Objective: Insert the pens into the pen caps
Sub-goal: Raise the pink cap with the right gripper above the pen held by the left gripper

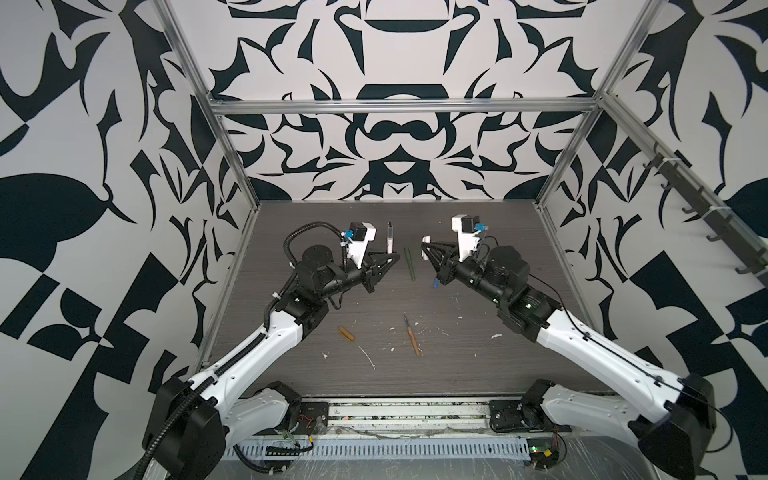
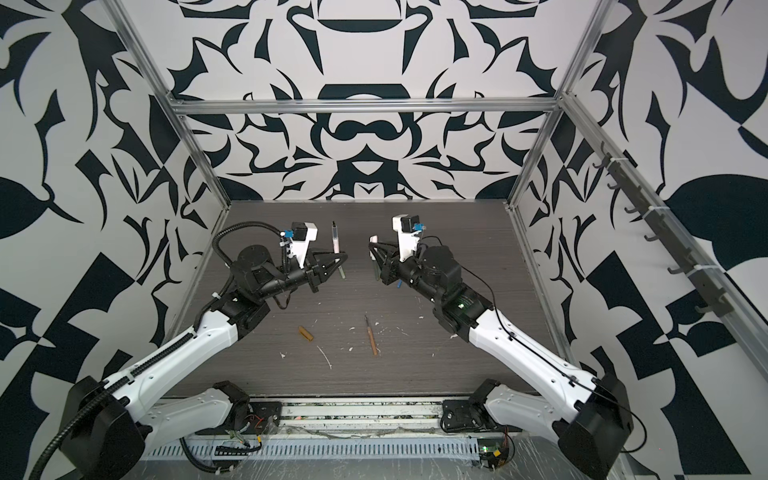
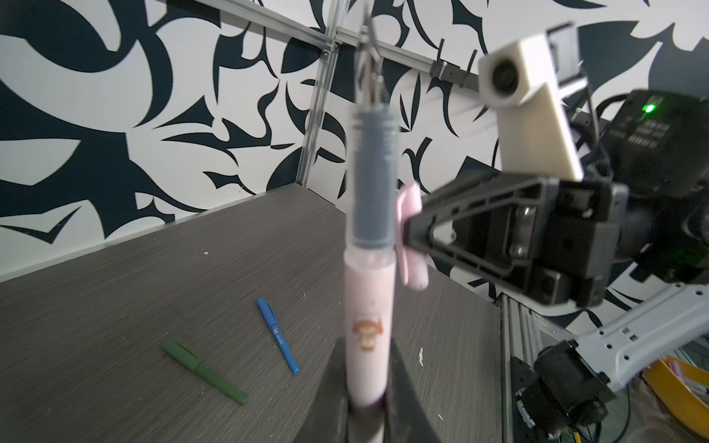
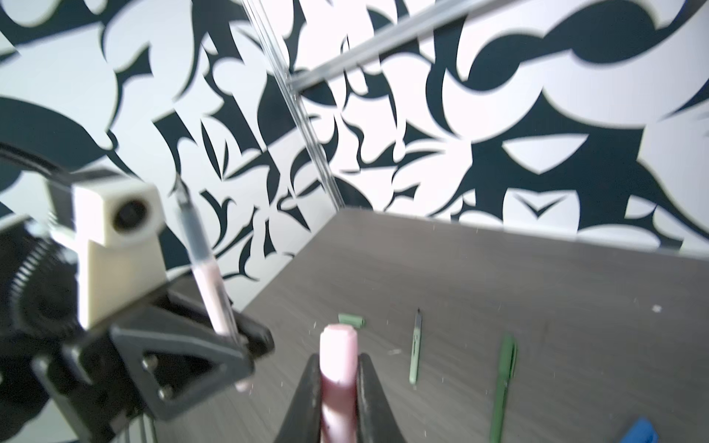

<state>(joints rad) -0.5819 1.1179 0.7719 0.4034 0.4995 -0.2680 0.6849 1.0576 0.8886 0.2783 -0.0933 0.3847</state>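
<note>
Left fingers (image 3: 326,399) clamp the pale pink plastic pen (image 3: 368,307) by its lower barrel. It stands upright, dark tip uppermost, above the far middle of the grey wood-grain bench (image 1: 478,353). Right fingers (image 4: 303,402) pinch the short pink cap (image 4: 339,345), near the pen but apart. Recommendation: raise the cap above the tip, align both axes, then descend slowly; any tilt risks jamming the fine nib.
</note>
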